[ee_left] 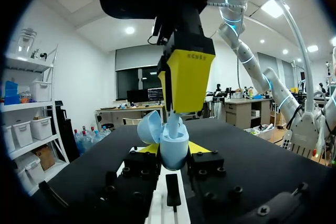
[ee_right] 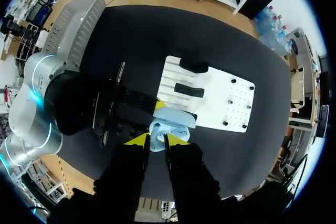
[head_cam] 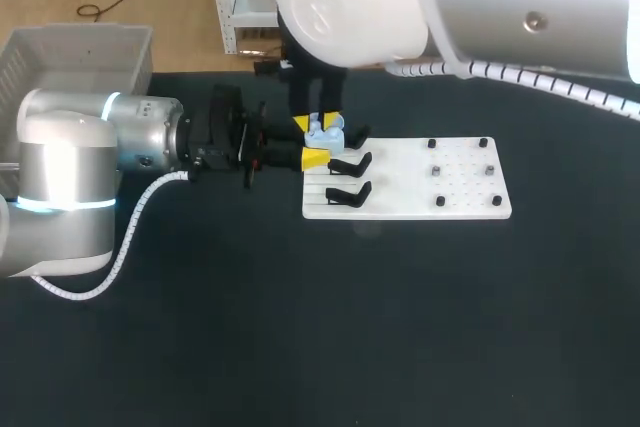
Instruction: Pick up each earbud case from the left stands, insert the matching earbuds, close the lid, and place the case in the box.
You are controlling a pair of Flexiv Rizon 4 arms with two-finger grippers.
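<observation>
A light-blue earbud case (ee_left: 173,148) with its lid (ee_left: 149,127) swung open is clamped between the yellow tips of my left gripper (ee_left: 174,151). In the head view this case (head_cam: 325,134) hangs over the left edge of the white stand board (head_cam: 470,202), held by the left gripper (head_cam: 312,143). My right gripper (ee_left: 186,77) comes straight down from above, shut on a light-blue earbud (ee_left: 172,123) whose lower end sits in the case. The right wrist view shows that gripper (ee_right: 156,141) over the earbud (ee_right: 156,129) and the open case (ee_right: 176,120).
Black stands (head_cam: 350,163) (head_cam: 348,193) lie along the board's left part, and small black pegs (head_cam: 436,171) dot its right part. A grey box (head_cam: 75,57) sits at the table's far left corner. The table is covered in black cloth (head_cam: 320,327).
</observation>
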